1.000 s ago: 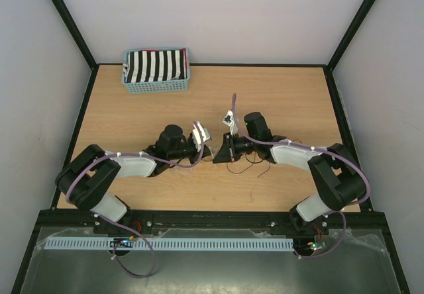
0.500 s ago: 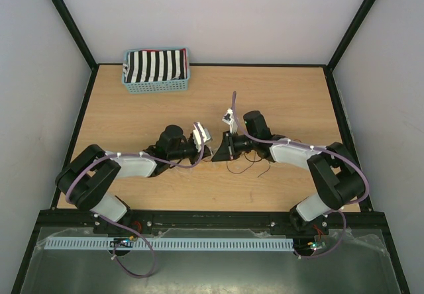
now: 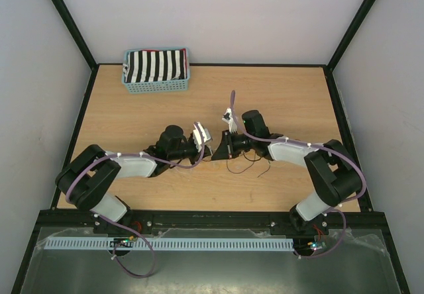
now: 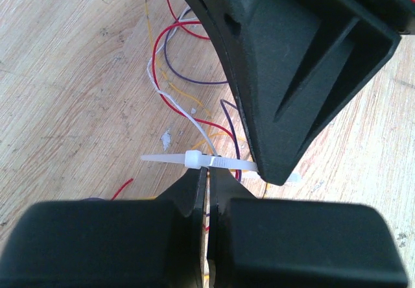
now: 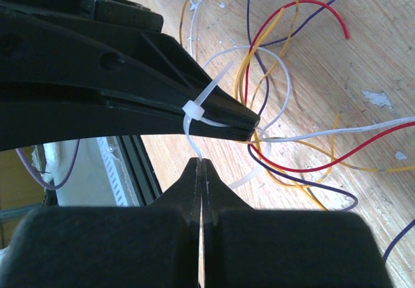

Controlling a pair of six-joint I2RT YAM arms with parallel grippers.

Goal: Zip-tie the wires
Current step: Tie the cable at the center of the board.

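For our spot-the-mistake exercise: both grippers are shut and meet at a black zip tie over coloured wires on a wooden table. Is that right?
Not quite: the zip tie is white, not black, as the left wrist view shows. The left gripper and right gripper are indeed shut, meeting at it over the wires on the table.

A light wooden table [image 3: 291, 95] carries a blue basket [image 3: 156, 86] at its far left and loose wires [image 3: 246, 165] near its middle
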